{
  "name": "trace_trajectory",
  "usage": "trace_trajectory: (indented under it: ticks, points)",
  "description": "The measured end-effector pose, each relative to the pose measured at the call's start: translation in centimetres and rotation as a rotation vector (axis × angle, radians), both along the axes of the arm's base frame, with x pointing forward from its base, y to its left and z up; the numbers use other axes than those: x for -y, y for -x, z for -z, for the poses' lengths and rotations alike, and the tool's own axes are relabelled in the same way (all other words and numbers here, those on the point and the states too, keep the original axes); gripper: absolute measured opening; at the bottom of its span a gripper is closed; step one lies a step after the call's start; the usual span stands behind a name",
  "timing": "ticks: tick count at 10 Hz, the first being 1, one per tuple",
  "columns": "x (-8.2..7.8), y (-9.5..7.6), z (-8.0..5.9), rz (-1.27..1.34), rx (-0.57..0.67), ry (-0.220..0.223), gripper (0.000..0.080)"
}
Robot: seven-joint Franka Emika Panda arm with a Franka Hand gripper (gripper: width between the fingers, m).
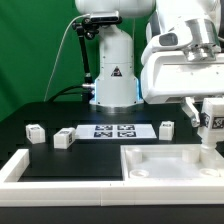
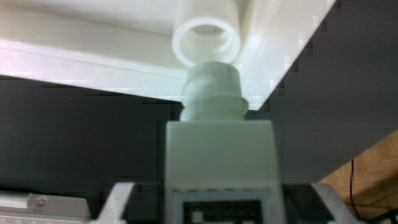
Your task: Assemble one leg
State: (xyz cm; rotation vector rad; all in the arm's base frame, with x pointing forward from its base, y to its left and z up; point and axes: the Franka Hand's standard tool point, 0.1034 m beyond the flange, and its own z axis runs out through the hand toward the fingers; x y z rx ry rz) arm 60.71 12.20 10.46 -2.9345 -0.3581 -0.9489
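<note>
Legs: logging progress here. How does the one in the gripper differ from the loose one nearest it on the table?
The held leg is raised in the gripper; the loose leg rests on the table. The held leg points its tip at the tray-like piece's corner hole; the loose leg sits beside the marker board. Both are small and white.

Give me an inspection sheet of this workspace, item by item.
Surface: black table, with a white frame piece at its near edge.
Job's things: the leg is held over a corner of the tray-like piece, its peg pointing at a round hole.
Clutter: three spare white blocks; the marker board.
Grippers: gripper shut on the leg.
Cables: black cable beside the robot base, apart from the parts.
Surroundings: green backdrop.
</note>
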Motion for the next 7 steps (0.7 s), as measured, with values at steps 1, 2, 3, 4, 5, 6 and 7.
trace_trajectory:
  ticks: [1, 2, 3, 4, 5, 6, 7]
  points:
    - [0.3, -0.1, 0.7, 0.003, -0.006, 0.002, 0.0287]
    - [0.4, -0.2, 1.4, 0.007, -0.013, 0.003, 0.0287]
    - [0.2, -0.3, 1.5, 0.005, -0.013, 0.002, 0.0287]
    - [0.3, -0.2, 1.8, 0.005, -0.018, 0.003, 0.0287]
    - [0.3, -0.2, 2.2, 0.005, -0.024, 0.003, 0.0287]
    - [0.2, -0.3, 2.6, 0.005, -0.026, 0.003, 0.0287]
    - [0.1, -0.6, 3.0, 0.006, -0.023, 0.002, 0.0287]
